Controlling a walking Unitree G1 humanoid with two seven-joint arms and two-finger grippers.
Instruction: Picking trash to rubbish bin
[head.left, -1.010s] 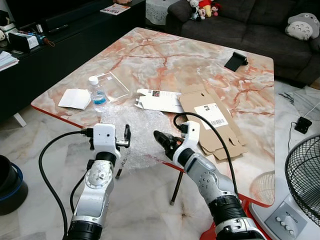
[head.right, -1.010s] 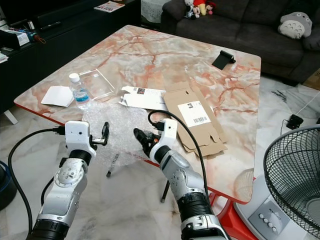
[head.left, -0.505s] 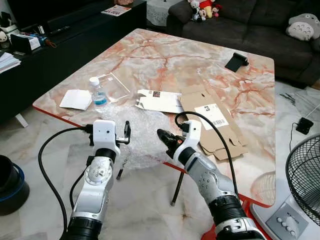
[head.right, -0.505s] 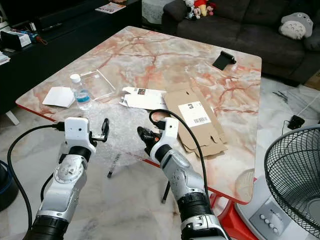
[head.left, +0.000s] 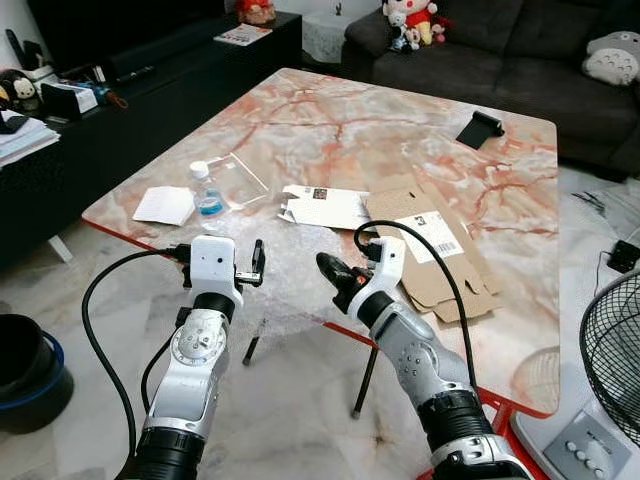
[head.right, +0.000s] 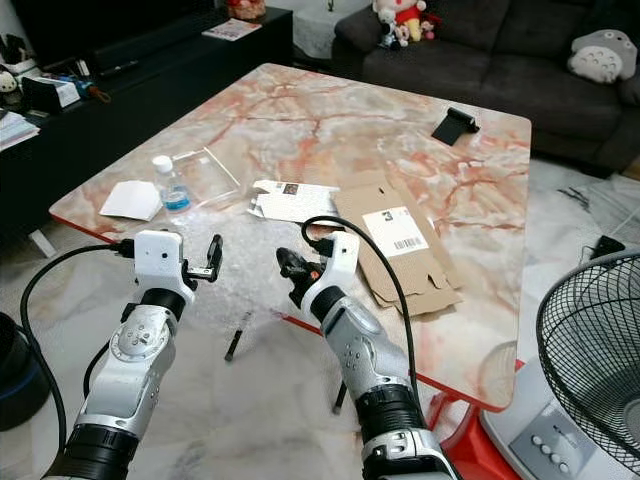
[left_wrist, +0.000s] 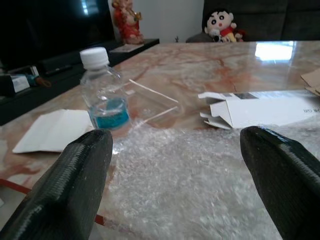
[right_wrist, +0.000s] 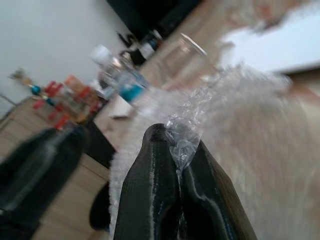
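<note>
Right gripper (head.left: 330, 270) has its jaws pinched on the clear bubble-wrap sheet (head.left: 285, 260) lying along the marble table's (head.left: 380, 130) near edge; left gripper (head.left: 256, 262) hangs spread at its 9 o'clock.

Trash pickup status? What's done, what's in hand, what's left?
Done: nothing visibly binned yet; the dark bin sits on the floor to the robot's left.
In hand: right gripper is pinched on the bubble wrap at the table's near edge; left gripper is open beside it.
Left: water bottle, white box, flattened cardboard, white paper.
</note>
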